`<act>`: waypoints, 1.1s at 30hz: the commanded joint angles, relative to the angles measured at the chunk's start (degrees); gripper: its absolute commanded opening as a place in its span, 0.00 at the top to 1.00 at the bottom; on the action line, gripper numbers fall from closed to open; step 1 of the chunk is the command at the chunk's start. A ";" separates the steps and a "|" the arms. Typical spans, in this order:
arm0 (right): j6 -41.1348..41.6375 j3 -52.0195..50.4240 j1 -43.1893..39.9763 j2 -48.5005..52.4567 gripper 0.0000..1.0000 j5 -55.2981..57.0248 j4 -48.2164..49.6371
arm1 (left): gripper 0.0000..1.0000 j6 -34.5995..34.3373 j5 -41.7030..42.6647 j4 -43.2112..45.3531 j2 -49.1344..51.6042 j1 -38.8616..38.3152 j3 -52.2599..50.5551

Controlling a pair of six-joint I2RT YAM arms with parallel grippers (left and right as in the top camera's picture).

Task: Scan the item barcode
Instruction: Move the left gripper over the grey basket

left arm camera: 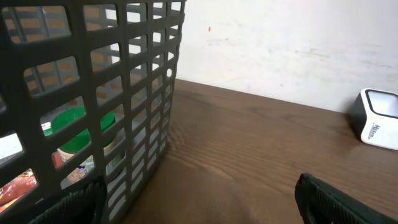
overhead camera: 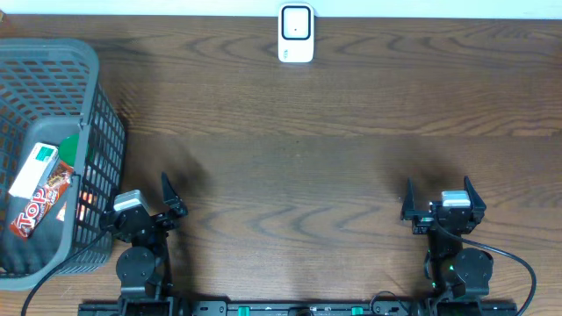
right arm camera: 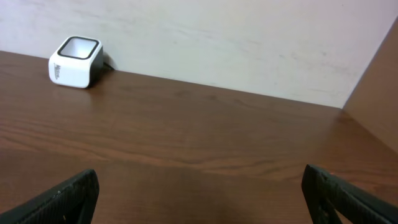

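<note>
The white barcode scanner (overhead camera: 296,33) stands at the table's far edge, in the middle; it also shows in the left wrist view (left arm camera: 376,118) and the right wrist view (right arm camera: 76,61). Items lie in the grey basket (overhead camera: 53,61) at the left: a red snack packet (overhead camera: 39,206), a white and green box (overhead camera: 33,167) and a green-lidded container (left arm camera: 78,127). My left gripper (overhead camera: 140,197) is open at the near left, right beside the basket's wall, holding nothing. At the near right my right gripper (overhead camera: 439,191) is open over bare wood.
The basket wall (left arm camera: 124,93) fills the left of the left wrist view, close to the left finger (left arm camera: 68,205). A white wall runs behind the table. Brown tabletop (overhead camera: 299,175) lies between the arms and the scanner.
</note>
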 commanded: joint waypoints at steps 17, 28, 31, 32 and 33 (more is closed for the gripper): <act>-0.76 -0.09 0.81 -0.15 0.01 -0.48 -0.24 | 0.04 1.20 -0.52 0.31 -0.26 0.26 -0.83; -0.76 -0.09 0.81 -0.15 0.01 -0.48 -0.24 | 0.04 -3.93 23.28 2.64 -0.15 0.13 -0.72; -0.76 -0.09 0.81 -0.15 0.01 -0.48 -0.24 | 0.04 -4.26 39.80 2.27 1.55 0.13 -0.28; -0.76 -0.09 0.81 -0.15 0.01 -0.48 -0.24 | 0.04 -4.63 42.56 2.19 2.43 0.13 0.04; -0.76 -0.09 0.81 -0.15 0.01 -0.48 -0.24 | 0.04 -4.61 44.85 2.21 3.28 0.13 0.42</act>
